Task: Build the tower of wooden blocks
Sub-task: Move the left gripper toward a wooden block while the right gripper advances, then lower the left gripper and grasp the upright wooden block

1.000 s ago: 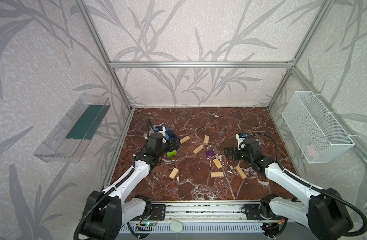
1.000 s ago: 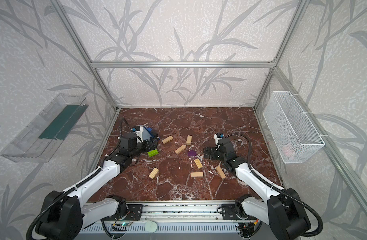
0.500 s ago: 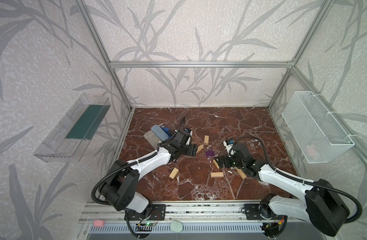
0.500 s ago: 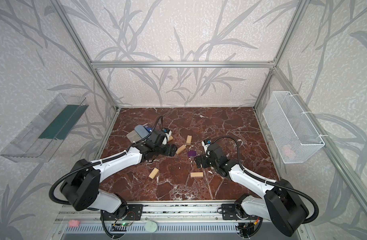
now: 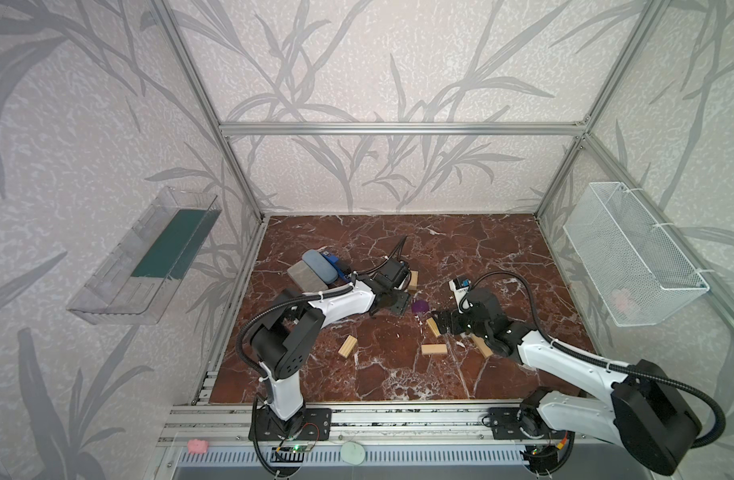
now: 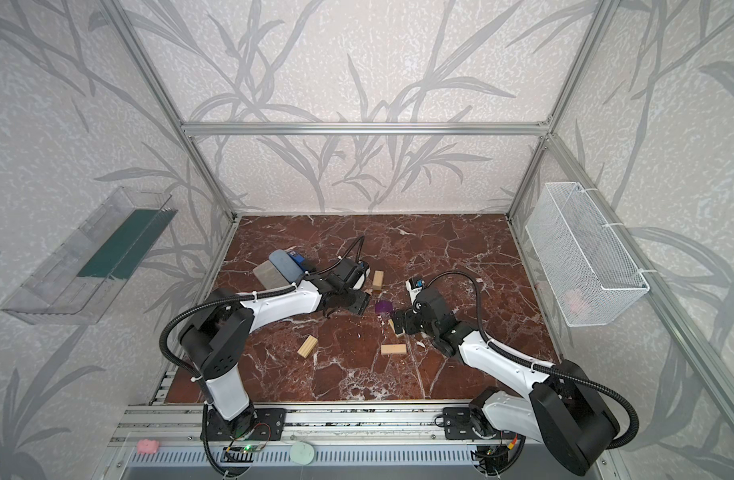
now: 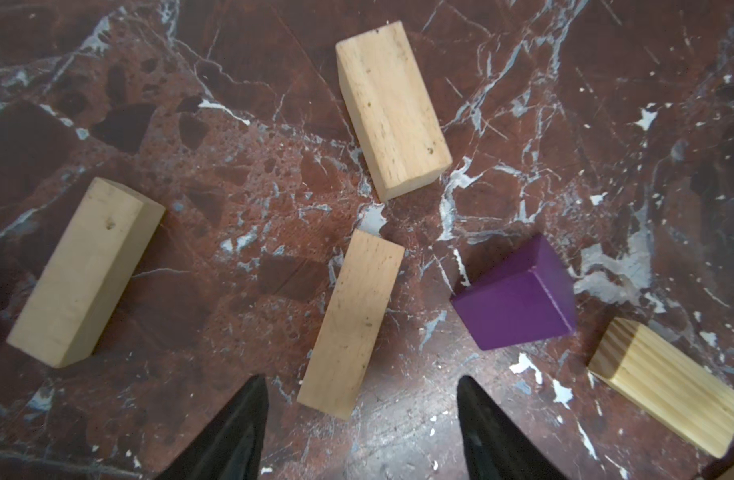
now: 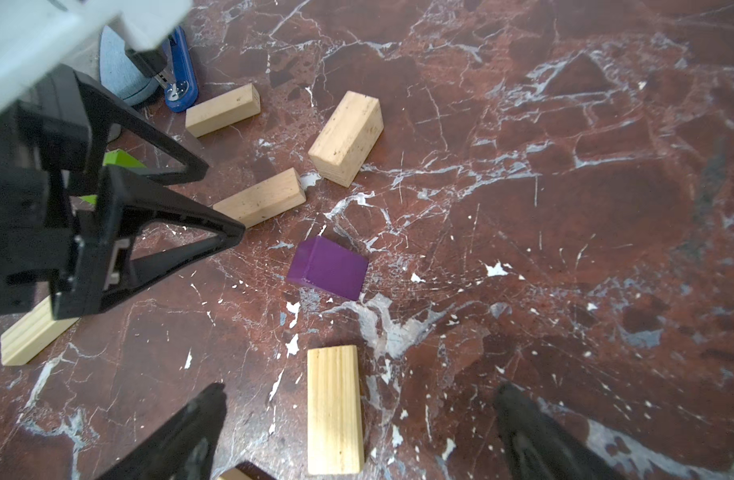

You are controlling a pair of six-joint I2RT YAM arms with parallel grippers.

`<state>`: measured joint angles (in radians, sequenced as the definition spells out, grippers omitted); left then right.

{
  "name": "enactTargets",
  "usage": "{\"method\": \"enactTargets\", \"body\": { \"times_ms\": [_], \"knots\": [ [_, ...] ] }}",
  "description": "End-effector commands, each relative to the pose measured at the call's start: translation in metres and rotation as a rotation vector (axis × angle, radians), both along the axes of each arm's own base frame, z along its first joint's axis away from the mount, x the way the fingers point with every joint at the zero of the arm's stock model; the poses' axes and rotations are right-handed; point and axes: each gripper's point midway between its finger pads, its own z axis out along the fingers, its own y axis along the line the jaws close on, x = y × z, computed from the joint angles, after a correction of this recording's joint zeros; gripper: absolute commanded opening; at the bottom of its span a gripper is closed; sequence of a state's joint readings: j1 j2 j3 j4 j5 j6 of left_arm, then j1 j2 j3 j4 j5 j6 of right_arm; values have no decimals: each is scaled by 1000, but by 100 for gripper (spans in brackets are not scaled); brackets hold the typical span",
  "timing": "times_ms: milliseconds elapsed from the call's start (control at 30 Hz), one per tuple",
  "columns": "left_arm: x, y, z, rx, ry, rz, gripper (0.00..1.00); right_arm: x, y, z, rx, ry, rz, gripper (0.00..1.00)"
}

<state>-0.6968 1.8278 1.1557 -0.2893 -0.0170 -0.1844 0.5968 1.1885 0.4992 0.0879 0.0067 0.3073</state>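
Note:
Pale wood blocks lie singly on the marble floor [image 5: 398, 374], with no tower in view. My left gripper [image 7: 359, 380] is open, low over the floor, and one wood block [image 7: 350, 324] lies lengthwise between its fingertips, untouched. The purple block [image 7: 519, 297] sits just beside it, seen in both top views [image 5: 420, 306] [image 6: 384, 306]. My right gripper [image 8: 361, 386] stands wide open astride another wood block [image 8: 334, 409]. In the right wrist view the left gripper [image 8: 225, 198] half hides the lime-green block [image 8: 120, 160]. Two more blocks [image 5: 348, 346] [image 5: 434, 349] lie nearer the front.
A grey-blue case [image 5: 319, 266] and a blue stapler-like item [image 8: 182, 79] lie at the back left, behind the left arm. A wire basket [image 5: 631, 253] hangs on the right wall and a clear tray [image 5: 149, 253] on the left wall.
The left arm swung from beside the case to the middle and its jaws narrowed. The right gripper moved left toward the centre blocks, still wide open.

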Motion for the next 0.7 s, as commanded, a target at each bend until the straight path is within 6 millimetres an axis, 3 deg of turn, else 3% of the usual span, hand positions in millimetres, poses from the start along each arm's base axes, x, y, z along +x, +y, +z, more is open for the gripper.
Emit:
{"method": "enactTargets", "body": {
  "times_ms": [0, 333, 667],
  "knots": [
    [5, 2, -3, 54, 6, 2, 68, 4, 0, 10, 5, -55, -5, 99],
    [19, -1, -20, 121, 38, 21, 57, 4, -2, 12, 3, -70, -10, 99],
    [20, -7, -32, 127, 97, 39, 43, 3, 4, 12, 20, -62, 16, 99]
  ]
}}
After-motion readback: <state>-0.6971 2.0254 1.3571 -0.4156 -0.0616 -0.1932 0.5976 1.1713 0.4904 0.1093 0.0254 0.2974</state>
